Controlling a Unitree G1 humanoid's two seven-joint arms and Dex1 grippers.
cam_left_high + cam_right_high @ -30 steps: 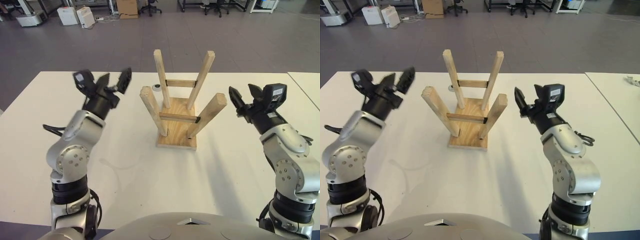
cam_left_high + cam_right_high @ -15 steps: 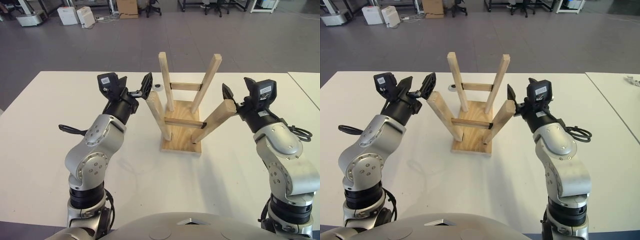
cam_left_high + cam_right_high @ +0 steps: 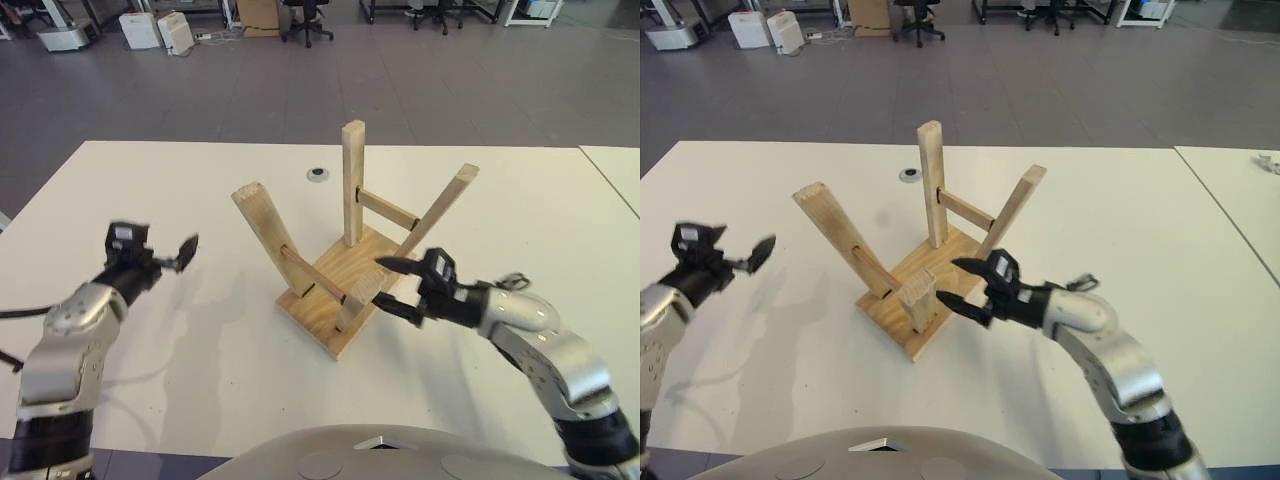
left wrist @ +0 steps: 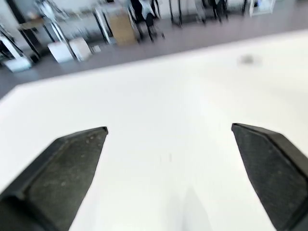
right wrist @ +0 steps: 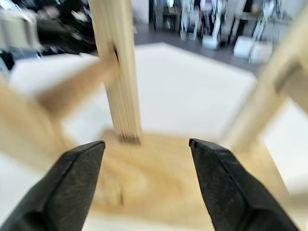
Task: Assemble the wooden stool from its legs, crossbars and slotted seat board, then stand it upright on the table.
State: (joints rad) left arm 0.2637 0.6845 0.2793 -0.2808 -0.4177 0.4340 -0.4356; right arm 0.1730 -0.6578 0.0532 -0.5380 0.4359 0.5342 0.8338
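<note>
- Evidently the stool [image 3: 352,185] was assembled but inverted. Its seat board [image 3: 318,322] lay flat on the table [image 3: 150,180], and the four legs pointed up, splayed.
- Right gripper [image 3: 393,286] had its jaws spread, holding nothing. The nearest leg [image 3: 358,298] stood just ahead of the tips, its long axis rising steeply across them.
- Left gripper [image 3: 172,256] was likewise spread and empty, with the stool well beyond its tips.
- We judged the right arm nearer for the flip.
</note>
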